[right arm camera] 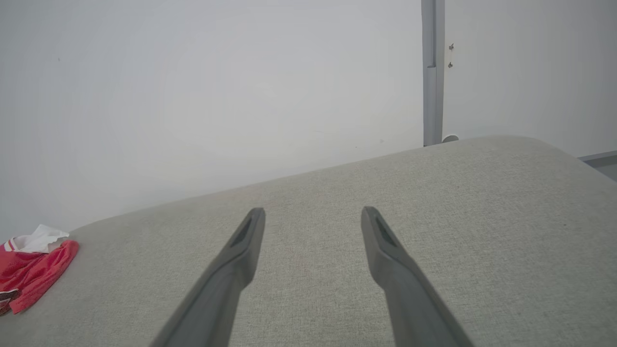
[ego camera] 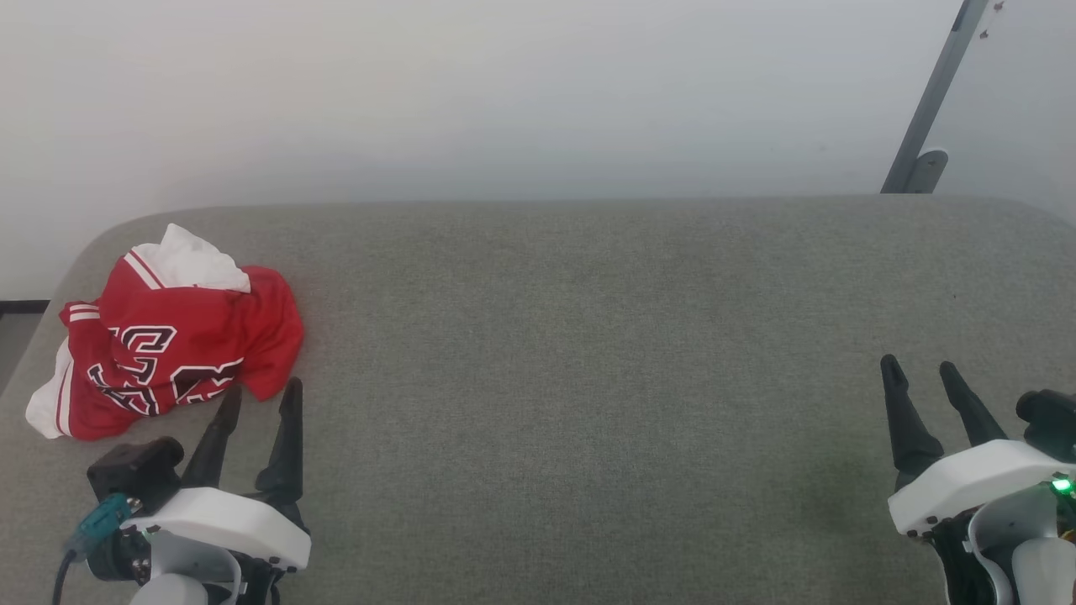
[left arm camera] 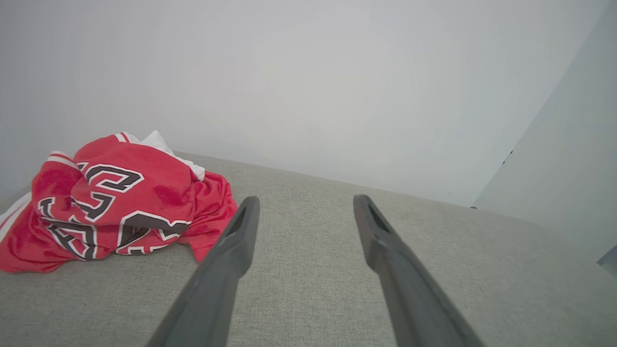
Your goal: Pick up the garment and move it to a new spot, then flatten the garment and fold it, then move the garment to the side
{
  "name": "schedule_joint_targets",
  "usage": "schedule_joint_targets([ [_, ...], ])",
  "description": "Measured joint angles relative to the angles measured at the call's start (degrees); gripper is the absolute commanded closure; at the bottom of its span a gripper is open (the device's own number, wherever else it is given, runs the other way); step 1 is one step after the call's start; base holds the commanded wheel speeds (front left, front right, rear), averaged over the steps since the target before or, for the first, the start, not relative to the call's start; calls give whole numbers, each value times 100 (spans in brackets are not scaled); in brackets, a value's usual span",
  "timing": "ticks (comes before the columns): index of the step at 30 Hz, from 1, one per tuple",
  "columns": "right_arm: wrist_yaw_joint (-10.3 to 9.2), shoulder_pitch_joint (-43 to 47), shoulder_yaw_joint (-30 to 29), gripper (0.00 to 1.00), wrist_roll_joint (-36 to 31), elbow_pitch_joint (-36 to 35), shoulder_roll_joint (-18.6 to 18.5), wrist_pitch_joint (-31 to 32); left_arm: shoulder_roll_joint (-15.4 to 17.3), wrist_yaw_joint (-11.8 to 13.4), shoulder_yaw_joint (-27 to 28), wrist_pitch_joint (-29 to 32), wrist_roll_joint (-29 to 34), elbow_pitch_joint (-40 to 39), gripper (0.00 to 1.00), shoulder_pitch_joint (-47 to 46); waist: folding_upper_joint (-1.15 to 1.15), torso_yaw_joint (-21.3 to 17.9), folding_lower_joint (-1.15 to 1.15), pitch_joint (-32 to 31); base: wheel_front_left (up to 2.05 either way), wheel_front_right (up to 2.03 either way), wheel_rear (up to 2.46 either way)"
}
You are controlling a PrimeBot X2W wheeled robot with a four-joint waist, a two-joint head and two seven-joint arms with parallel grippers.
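The garment (ego camera: 172, 336) lies crumpled in a heap at the far left of the grey padded surface (ego camera: 588, 336). It is red with white sleeves, striped trim and black-and-white lettering. My left gripper (ego camera: 261, 397) stands open just in front of the heap's near right edge, its fingertips close to the cloth and holding nothing. The left wrist view has the garment (left arm camera: 115, 207) to the left of the open left gripper (left arm camera: 304, 205). Far to the right, my right gripper (ego camera: 918, 367) is open and empty. In the right wrist view the garment (right arm camera: 31, 270) is at the left edge, well away from the right gripper (right arm camera: 313, 214).
A pale wall (ego camera: 538, 92) rises behind the surface. A grey metal post (ego camera: 929, 109) leans at the back right corner. The surface has rounded corners, and its left edge (ego camera: 25, 370) runs close to the garment. Bare grey fabric stretches between the two grippers.
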Motion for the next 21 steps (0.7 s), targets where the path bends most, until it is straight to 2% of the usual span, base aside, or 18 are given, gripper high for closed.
schedule_joint_targets([
  [21, 2, -43, 21, 0, -899, -54, -54, -120, 151, 20, -89, -221, 614, 41, 0, 0, 0, 28, 0, -42, 0, 0, 0],
])
